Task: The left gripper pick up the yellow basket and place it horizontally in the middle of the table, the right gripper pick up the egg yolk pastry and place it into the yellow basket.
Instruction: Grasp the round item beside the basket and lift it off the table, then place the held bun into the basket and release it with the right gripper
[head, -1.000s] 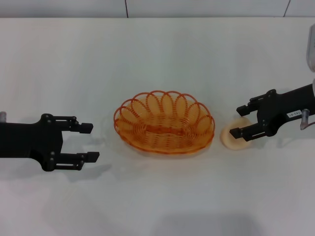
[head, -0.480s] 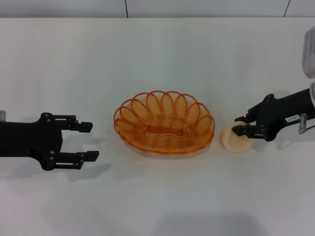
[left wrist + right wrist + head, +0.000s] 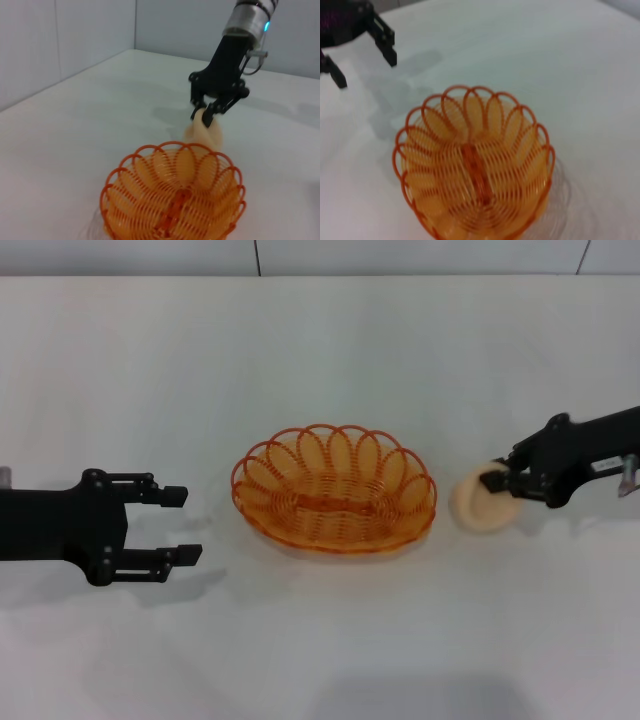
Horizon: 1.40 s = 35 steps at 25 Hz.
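Observation:
The yellow basket [image 3: 335, 490] lies crosswise in the middle of the table [image 3: 320, 360]; it also shows in the left wrist view [image 3: 175, 200] and the right wrist view [image 3: 475, 170]. The egg yolk pastry [image 3: 478, 504] is just right of the basket, tipped on its edge. My right gripper [image 3: 497, 480] is shut on its upper edge, as the left wrist view shows the gripper [image 3: 207, 112] on the pastry [image 3: 205, 134]. My left gripper [image 3: 185, 525] is open and empty, left of the basket and apart from it; it also shows in the right wrist view [image 3: 366, 70].
A white wall with a seam runs along the table's far edge [image 3: 256, 258]. White tabletop lies in front of and behind the basket.
My right gripper has closed on the pastry, and its arm has turned and drawn up a little, tipping the pastry onto its edge. The left arm and the basket have not moved.

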Tool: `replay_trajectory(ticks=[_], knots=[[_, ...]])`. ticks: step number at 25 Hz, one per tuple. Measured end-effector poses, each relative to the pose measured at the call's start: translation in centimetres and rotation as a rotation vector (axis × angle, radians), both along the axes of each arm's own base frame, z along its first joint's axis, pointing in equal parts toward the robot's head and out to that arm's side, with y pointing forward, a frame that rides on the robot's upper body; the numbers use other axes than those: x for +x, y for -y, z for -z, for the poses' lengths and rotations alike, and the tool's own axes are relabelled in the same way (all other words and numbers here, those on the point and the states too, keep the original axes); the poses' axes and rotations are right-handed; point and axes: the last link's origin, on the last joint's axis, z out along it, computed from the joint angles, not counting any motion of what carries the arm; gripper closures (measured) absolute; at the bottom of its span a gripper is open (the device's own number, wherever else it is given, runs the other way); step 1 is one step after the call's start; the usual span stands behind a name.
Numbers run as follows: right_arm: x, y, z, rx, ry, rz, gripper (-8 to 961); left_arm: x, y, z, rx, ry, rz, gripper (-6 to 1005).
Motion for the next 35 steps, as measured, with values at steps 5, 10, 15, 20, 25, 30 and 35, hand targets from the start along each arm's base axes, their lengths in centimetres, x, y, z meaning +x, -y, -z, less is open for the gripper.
replay_trajectory(ticks=[5,10,15,20,25,30,35], knots=[[-0.6,0.2,-2.1,0.015,-0.069,-0.008,868,-0.4,0.1,0.7,0.027,-0.009,-0.001,300],[-3.0,-0.2,-2.5,-0.004,-0.151,-0.06,892,-0.3,0.3,1.2,0.025,-0.005,0.008,300],[-6.0,-0.6,-0.7,-0.072,-0.199,-0.111,898,-0.5,0.7,1.4,0.026,-0.001,0.012,300],[-7.8,-1.1,2.3,-0.1,-0.204,-0.135,904,-0.5,0.9,1.5,0.022,0.003,0.013,300],[-9.5,-1.3,6.1,-0.081,-0.161,-0.174,911,-0.5,0.9,1.7,0.019,0.003,0.013,301],[-9.6,-1.3,7.9,-0.053,-0.111,-0.169,912,-0.5,0.9,1.7,0.02,-0.001,0.013,301],[-9.5,-1.4,8.9,-0.026,-0.075,-0.168,913,-0.5,0.9,1.7,0.02,-0.003,0.014,301]])
